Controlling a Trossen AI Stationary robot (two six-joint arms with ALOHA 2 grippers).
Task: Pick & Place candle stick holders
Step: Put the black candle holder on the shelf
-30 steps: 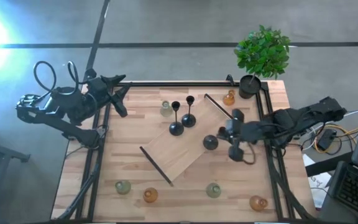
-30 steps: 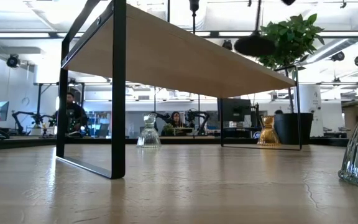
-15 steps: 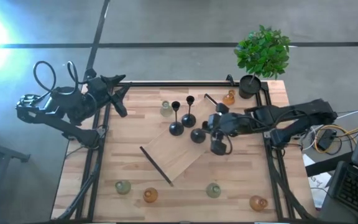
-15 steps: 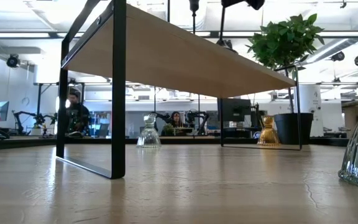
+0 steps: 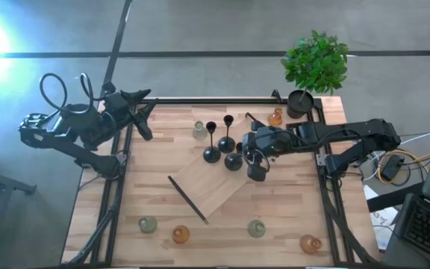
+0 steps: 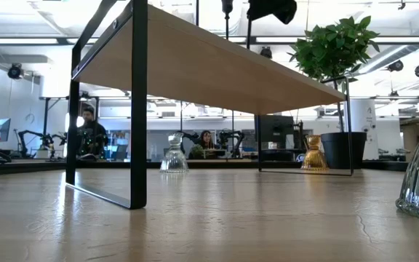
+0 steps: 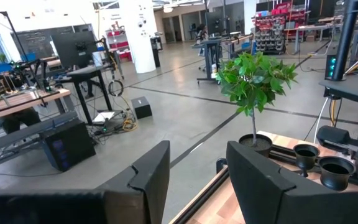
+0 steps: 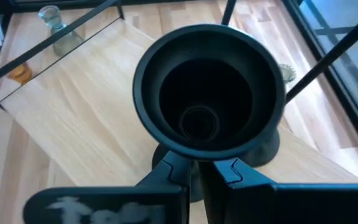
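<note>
At the left edge of the high view, the left hand point(image 5: 142, 112) waits over the desk's point(image 5: 155, 202) upper left corner, its fingers point(image 7: 148, 180) spread apart with nothing between them.

Along the bottom of the frame stand four glass holders: a pale green one point(image 5: 148, 224) at lower left, an amber one point(image 5: 181, 235) just right of it, another pale green one point(image 5: 256, 228) right of centre, and an amber one point(image 5: 310, 243) at lower right.

In the middle a raised wooden shelf point(image 5: 207, 183) on a black frame lies at an angle. Above its upper left edge a pale green holder point(image 5: 199, 131) stands on the desk. Two black holders point(image 5: 212, 153) and point(image 5: 227, 142) stand on the shelf's upper part, close together.

Just right of them, the right hand point(image 5: 246, 153) is closed on the thin stem of a third black holder point(image 5: 234, 161), whose round base sits over the shelf; from the pictures I cannot tell whether the base touches it. The right wrist view looks down into this holder's cup.

Further right, an amber holder point(image 5: 275, 117) stands near the upper right, beside a potted plant point(image 5: 316, 63) at the corner.
</note>
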